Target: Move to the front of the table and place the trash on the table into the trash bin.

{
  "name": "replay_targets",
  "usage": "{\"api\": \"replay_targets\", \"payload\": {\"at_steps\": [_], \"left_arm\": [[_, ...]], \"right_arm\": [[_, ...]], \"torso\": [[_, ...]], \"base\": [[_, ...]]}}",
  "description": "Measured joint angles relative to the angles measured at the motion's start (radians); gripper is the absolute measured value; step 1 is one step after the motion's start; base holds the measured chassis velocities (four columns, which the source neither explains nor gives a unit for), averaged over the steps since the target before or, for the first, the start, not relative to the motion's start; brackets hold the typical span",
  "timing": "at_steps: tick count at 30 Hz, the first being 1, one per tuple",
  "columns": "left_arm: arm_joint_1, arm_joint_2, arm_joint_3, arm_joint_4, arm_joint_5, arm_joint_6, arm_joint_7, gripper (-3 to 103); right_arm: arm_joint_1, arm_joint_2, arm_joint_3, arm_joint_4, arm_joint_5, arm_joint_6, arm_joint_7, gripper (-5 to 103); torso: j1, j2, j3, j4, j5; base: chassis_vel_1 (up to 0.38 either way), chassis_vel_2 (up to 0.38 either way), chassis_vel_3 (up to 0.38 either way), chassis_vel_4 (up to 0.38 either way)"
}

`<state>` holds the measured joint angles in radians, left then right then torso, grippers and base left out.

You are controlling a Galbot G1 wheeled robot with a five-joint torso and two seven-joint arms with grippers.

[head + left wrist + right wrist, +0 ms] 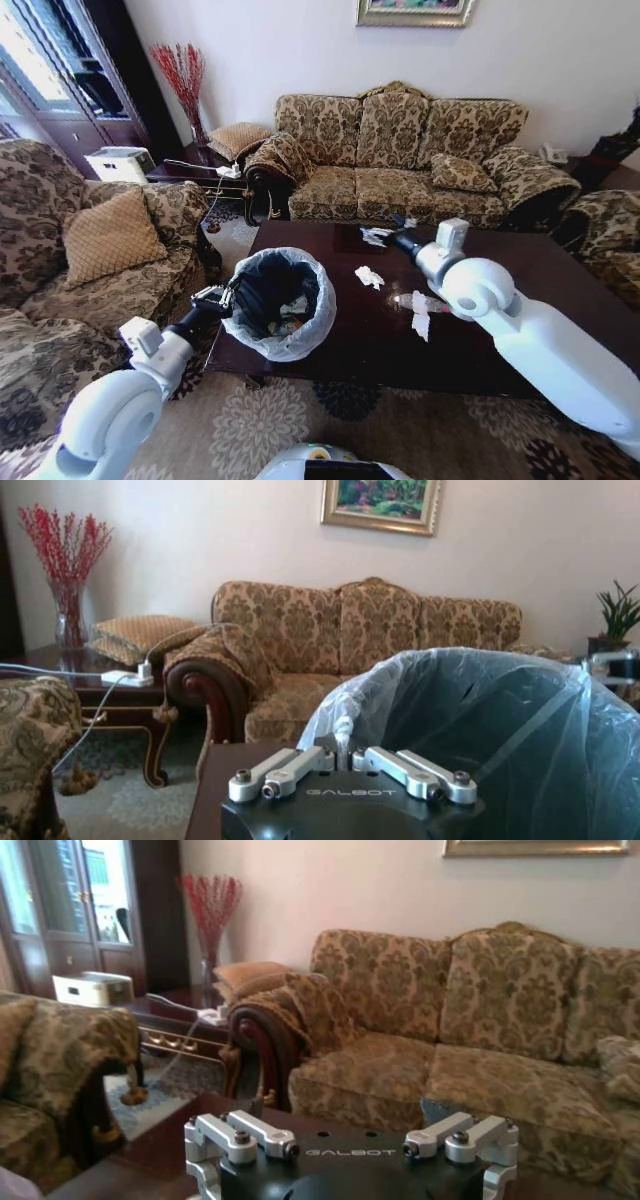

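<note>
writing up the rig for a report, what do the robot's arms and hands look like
Both arms have glossy white rounded shells with grey joint blocks and black forearms. Each hand, left hand and right hand, has a black body printed GALBOT in pale letters, with silver metal finger linkages and dark screws.

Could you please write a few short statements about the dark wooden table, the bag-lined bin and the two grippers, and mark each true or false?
1. The left gripper is shut on the translucent white plastic bag at the rim of the small round trash bin. True.
2. The trash bin is empty. False: several scraps lie inside.
3. Crumpled white paper wads lie on the glossy reddish-brown table. True.
4. The right gripper is inside the bin. False: it is over the table's far side, near the patterned sofa.
5. The right gripper's fingers are closed. False: they are spread open.
</note>
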<state>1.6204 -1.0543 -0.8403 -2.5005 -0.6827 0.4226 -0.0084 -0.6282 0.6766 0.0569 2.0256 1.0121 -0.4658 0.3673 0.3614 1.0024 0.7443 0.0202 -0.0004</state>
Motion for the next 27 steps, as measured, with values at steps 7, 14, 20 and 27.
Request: {"api": "replay_targets", "payload": {"at_steps": [7,14,20,27], "left_arm": [[0.011,-0.008,-0.006,0.000,0.000,-0.011,-0.001,3],[0.007,-0.007,-0.002,0.000,0.001,-0.015,-0.001,3],[0.004,-0.011,0.001,0.003,0.002,-0.017,-0.002,3],[0.008,-0.018,-0.005,0.004,0.002,-0.017,-0.002,3]], "right_arm": [[-0.038,0.048,0.005,-0.067,-0.064,0.008,-0.030,100],[-0.041,0.082,-0.028,-0.113,-0.112,0.019,-0.059,100],[-0.030,0.115,-0.081,-0.201,-0.161,0.104,-0.117,100],[0.009,0.193,-0.182,-0.329,-0.219,0.150,-0.208,100]], "torso": [[0.000,0.000,0.000,0.0001,-0.0002],[0.000,0.000,0.000,0.0000,-0.0006],[0.001,0.000,0.001,0.0001,-0.0003],[-0.001,0.000,-0.001,0.0000,-0.0003]], "base": [[-0.030,0.024,0.024,-0.024],[-0.148,0.139,0.147,-0.140],[-0.130,0.144,0.126,-0.131],[-0.010,0.011,0.017,-0.006]]}}
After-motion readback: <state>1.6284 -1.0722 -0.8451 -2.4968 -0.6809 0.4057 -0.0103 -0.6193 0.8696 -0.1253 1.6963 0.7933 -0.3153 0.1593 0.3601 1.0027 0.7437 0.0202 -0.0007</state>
